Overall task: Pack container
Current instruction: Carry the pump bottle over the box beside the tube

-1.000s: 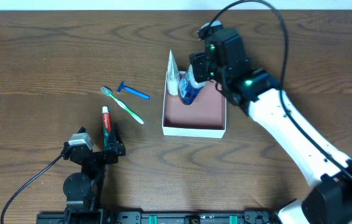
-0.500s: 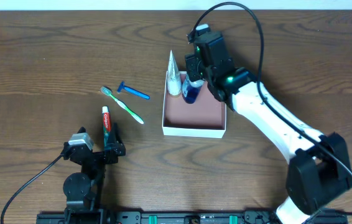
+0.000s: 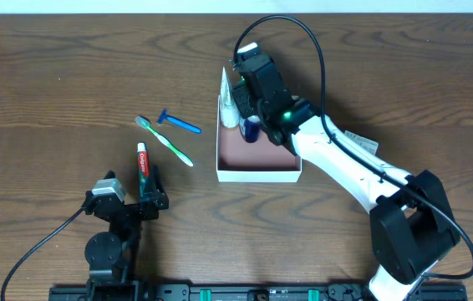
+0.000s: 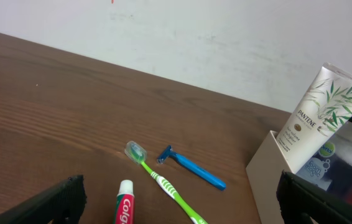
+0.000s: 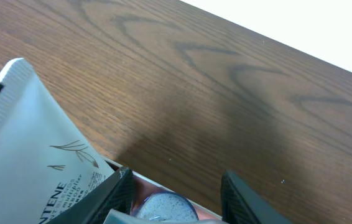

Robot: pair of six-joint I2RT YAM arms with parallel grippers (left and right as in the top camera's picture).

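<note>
The container (image 3: 257,176), a shallow white-walled box with a reddish-brown floor, sits mid-table. A white Pantene tube (image 3: 227,94) leans in its far left corner; it also shows in the right wrist view (image 5: 33,155) and the left wrist view (image 4: 322,112). My right gripper (image 3: 250,110) is over that corner, shut on a blue bottle (image 3: 250,130) standing inside. The bottle's grey cap (image 5: 163,208) sits between the fingers (image 5: 173,190). My left gripper (image 3: 143,199) is open and empty at the front left (image 4: 179,196).
A red Colgate toothpaste tube (image 3: 143,161) lies just ahead of the left gripper (image 4: 124,205). A green toothbrush (image 3: 166,141) and a blue razor (image 3: 179,123) lie left of the container. They also show in the left wrist view: toothbrush (image 4: 163,186), razor (image 4: 191,168).
My right arm has swung left over the container's far edge with the blue bottle. The Pantene tube and the container have shifted slightly left. The left arm has not moved.
</note>
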